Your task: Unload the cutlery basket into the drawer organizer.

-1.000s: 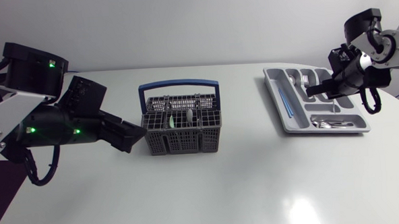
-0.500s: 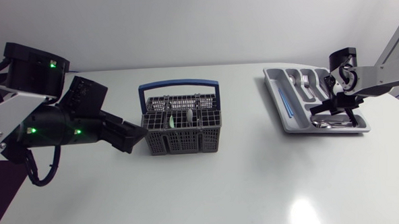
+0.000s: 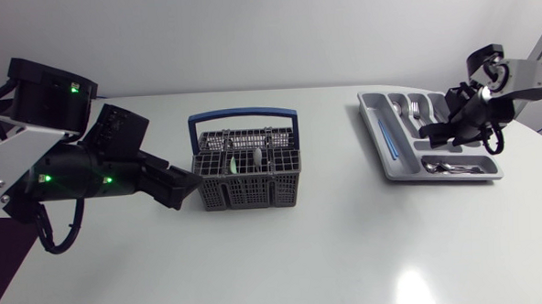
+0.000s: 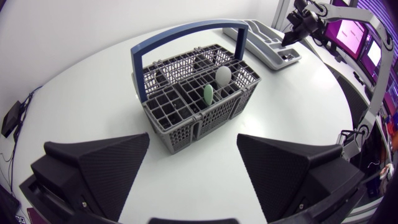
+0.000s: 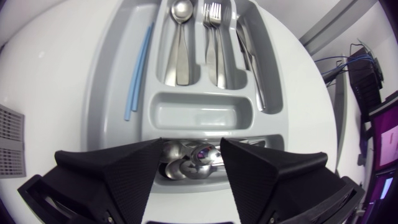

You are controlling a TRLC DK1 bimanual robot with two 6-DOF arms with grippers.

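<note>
The left tool (image 4: 193,137) hangs well above the worktop (image 3: 349,249), about midway between its near and far edges and left of centre. Its two wedge fingers are spread wide with nothing between them but bare surface. Just ahead of the fingertips stands the cutlery basket (image 4: 174,127), a grey mesh box with a blue handle (image 4: 180,31) arching over it. The tool faces a lower corner of the basket wall and does not touch it.

Two pieces are left in the basket's middle cells, a pale green one (image 4: 208,94) and a white one (image 4: 222,75). Both stand roughly upright with rounded ends poking above the rim. What kind of cutlery they are cannot be told.

Their long axes point up, while the left tool hangs to their side above wall height. By my judgement, a grasp would have to come down from above the rim, clear of the handle.

Well apart, by the far right corner of the worktop, lies the drawer organizer (image 5: 202,112). It already holds a blue stick (image 5: 138,71), a spoon (image 5: 180,37), forks (image 5: 212,37) and knives (image 5: 249,43) in its long compartments. The right tool (image 5: 191,149) hangs over the end compartment of small spoons (image 5: 186,165), its fingers apart and holding nothing.

The left arm is far nearer to the basket.
</note>
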